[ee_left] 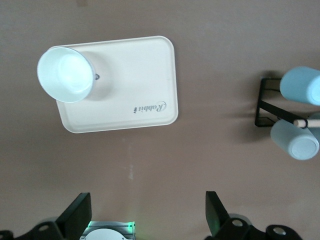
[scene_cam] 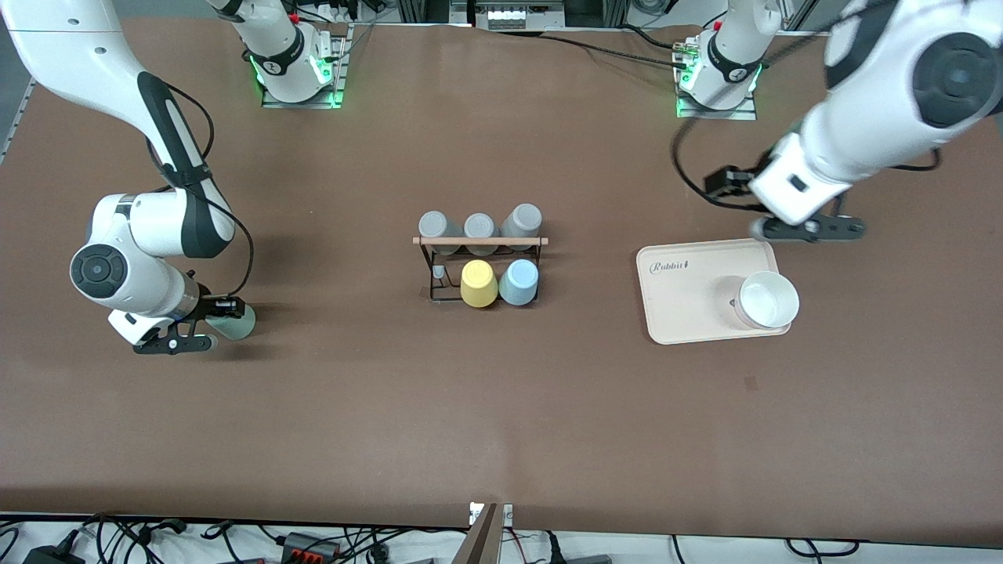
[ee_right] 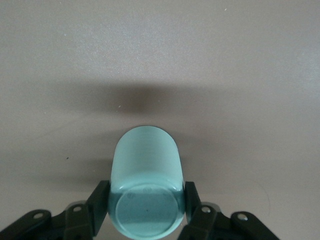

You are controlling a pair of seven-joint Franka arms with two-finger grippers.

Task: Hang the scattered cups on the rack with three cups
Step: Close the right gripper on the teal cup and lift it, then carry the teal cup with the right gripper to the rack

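Observation:
My right gripper (scene_cam: pixel 213 323) is shut on the pale mint-green cup (scene_cam: pixel 239 321), held upside down low over the table at the right arm's end. In the right wrist view the fingers (ee_right: pixel 100 197) clamp the cup (ee_right: pixel 145 160) near its base. The light blue cup (scene_cam: pixel 519 282) sits upside down on the black rack (scene_cam: pixel 433 274), beside a yellow cup (scene_cam: pixel 479 283), with three grey cups (scene_cam: pixel 479 229) in the row by the wooden rod. My left gripper (scene_cam: pixel 811 229) is open and empty over the table by the tray's edge; it also shows in the left wrist view (ee_left: pixel 145 215).
A cream tray (scene_cam: pixel 682 301) lies toward the left arm's end, with a white cup (scene_cam: pixel 769 299) on it. Both show in the left wrist view, the tray (ee_left: pixel 135 75) and the cup (ee_left: pixel 65 75), along with the rack's end (ee_left: pixel 262 107). Cables run along the table's edges.

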